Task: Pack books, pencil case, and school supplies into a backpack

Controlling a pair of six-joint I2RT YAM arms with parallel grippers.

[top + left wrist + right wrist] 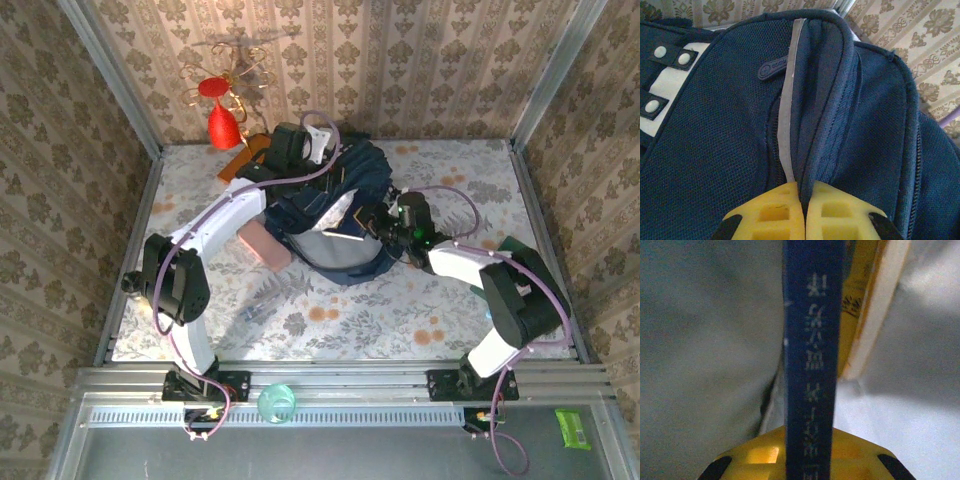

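The navy backpack [362, 168] lies open in the middle of the table, its pale lining showing. My left gripper [802, 192] is shut on a fold of the backpack [730, 150] at its rim, beside a pale reflective stripe [786, 115]. My right gripper [807, 435] is shut on the navy blue book [812, 340], held spine-up inside the pale lining. The yellow book [856, 300] stands just behind it in the bag. A dark green book [527, 252] lies by the right arm's elbow. The pink pencil case [265, 244] lies left of the backpack, and the clear school supplies [260, 300] lie nearer the front.
An orange flat slab [240, 160] sticks out at the backpack's far left. A red ornament on a gold stand [222, 115] is at the back wall. A teal cup [277, 403] and a green packet [573, 428] rest on the front rail area.
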